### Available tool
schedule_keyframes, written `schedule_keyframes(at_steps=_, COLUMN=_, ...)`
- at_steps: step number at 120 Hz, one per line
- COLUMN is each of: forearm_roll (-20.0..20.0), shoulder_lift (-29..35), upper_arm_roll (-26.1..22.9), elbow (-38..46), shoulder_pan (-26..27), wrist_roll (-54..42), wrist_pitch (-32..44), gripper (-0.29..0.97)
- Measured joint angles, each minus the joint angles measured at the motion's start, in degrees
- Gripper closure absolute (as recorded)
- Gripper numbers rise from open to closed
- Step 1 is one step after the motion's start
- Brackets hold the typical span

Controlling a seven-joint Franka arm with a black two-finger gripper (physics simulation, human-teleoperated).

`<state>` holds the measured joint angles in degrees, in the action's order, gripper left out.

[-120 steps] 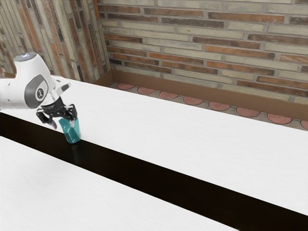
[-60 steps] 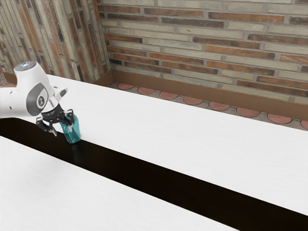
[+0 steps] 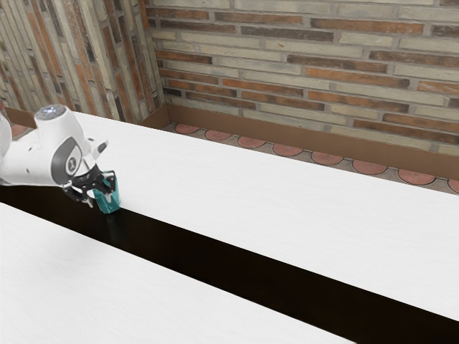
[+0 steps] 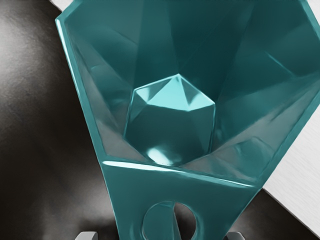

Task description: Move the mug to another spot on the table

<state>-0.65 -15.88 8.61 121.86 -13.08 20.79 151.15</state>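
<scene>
Table (image 3: 287,186): white top crossed by a black strip (image 3: 237,261). Brick walls (image 3: 301,64) stand behind, with round red floor tiles.
Mug (image 3: 109,204): teal, faceted, on the strip by its far edge, at the exterior view's left.
Gripper (image 3: 100,196): down over the mug, hiding its top. Whether it grips cannot be told.

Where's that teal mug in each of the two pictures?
Exterior view: the mug stands far toward the exterior view's left, at the far edge of the black strip.
Wrist view: the mug is seen from straight above, looking into its open top.
Shared landmark: the black strip where it meets the white tabletop.
</scene>
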Motion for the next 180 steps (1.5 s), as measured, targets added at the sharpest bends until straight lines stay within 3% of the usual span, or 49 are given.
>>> schedule_keyframes(at_steps=36, forearm_roll=0.5, shoulder_lift=-2.3, upper_arm_roll=0.0, elbow=-0.3, shoulder_pan=-0.1, wrist_roll=0.8, wrist_pitch=3.2, gripper=0.41)
schedule_keyframes(at_steps=55, forearm_roll=0.5, shoulder_lift=-2.4, upper_arm_roll=0.0, elbow=-0.3, shoulder_pan=-0.3, wrist_roll=1.2, wrist_pitch=3.8, gripper=0.58)
schedule_keyframes(at_steps=68, forearm_roll=0.5, shoulder_lift=-2.3, upper_arm_roll=0.0, elbow=-0.3, shoulder_pan=-0.2, wrist_roll=1.7, wrist_pitch=4.0, gripper=0.62)
schedule_keyframes(at_steps=106, forearm_roll=1.3, shoulder_lift=3.7, upper_arm_roll=-0.3, elbow=1.9, shoulder_pan=2.7, wrist_roll=2.9, wrist_pitch=5.5, gripper=0.7)
schedule_keyframes(at_steps=156, forearm_roll=7.7, shoulder_lift=5.8, upper_arm_roll=-2.9, elbow=8.4, shoulder_pan=8.3, wrist_roll=3.8, wrist_pitch=15.9, gripper=0.74)
schedule_keyframes(at_steps=180, forearm_roll=8.9, shoulder_lift=5.2, upper_arm_roll=-4.7, elbow=9.8, shoulder_pan=10.4, wrist_roll=3.5, wrist_pitch=19.9, gripper=0.74)
